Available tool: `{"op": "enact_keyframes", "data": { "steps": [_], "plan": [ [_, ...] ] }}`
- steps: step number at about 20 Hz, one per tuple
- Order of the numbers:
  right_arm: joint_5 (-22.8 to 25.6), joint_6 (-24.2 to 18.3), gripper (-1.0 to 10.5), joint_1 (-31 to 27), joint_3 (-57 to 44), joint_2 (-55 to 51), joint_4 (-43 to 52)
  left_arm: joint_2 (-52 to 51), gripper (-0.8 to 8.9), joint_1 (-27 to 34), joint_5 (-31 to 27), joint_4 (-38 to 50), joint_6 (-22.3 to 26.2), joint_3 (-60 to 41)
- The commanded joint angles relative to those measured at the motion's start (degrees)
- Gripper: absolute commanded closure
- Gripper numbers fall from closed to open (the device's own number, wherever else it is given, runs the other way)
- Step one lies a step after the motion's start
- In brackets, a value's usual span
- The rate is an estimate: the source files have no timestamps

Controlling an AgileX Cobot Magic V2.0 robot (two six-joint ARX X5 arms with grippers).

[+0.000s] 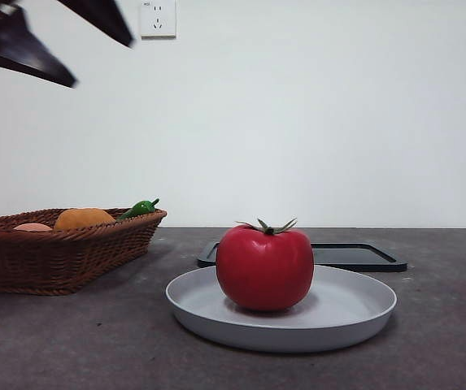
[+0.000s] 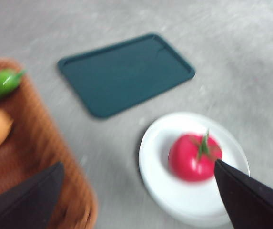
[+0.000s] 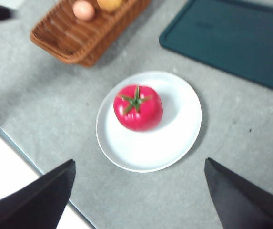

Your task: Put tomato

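Tomato on the plate, both my jaws released.

On the grey tabletop (image 1: 444,341), the white plate (image 1: 354,313) carries the tomato (image 1: 264,268) upright, stem up; no writing legible. My left gripper (image 2: 136,191) and right gripper (image 3: 138,191) hang spread above, holding nothing.

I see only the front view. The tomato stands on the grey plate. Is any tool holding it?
Observer: No. The left tool is open, above the table and apart from the tomato.
Operator: And the right one?
Observer: The right tool is open too, above the plate, holding nothing.
Operator: Does the tomato sit in the plate's middle?
Observer: Not quite. The right wrist view shows it off centre, toward the basket side.
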Motion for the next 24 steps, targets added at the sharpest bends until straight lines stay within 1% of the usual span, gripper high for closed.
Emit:
{"op": "enact_keyframes", "data": {
  "steps": [1,4,7,8,12,15,21,24],
  "plan": [
    [0.13,0.15,5.2,0.26,1.09,2.25,1.51,-2.99,3.15,1.09,2.14,-5.51,2.21,1.22],
    [-0.22,0.15,5.2,0.26,1.09,5.03,4.02,-7.26,3.15,1.7,7.26,-13.59,3.93,1.22],
    [-0.24,0.15,5.2,0.28,1.09,7.61,4.61,-9.94,3.15,1.66,14.88,-20.98,4.46,1.22],
    [-0.28,0.15,5.2,0.31,1.09,8.33,4.61,-10.49,3.15,1.64,15.74,-22.73,5.11,1.22],
    [-0.37,0.17,5.2,1.46,1.09,9.94,4.85,-11.15,3.15,1.66,15.69,-23.98,5.86,1.22],
    [-0.28,0.2,5.2,3.63,1.09,10.54,5.75,-11.13,3.15,1.66,15.69,-23.85,5.86,1.22],
    [0.04,0.63,5.1,9.64,1.07,16.72,12.83,-11.13,3.15,1.66,15.69,-23.89,5.84,1.22],
    [1.81,0.59,5.1,12.26,1.09,22.1,17.55,-11.13,3.15,1.66,15.69,-23.91,5.84,1.22]
  ]
}}
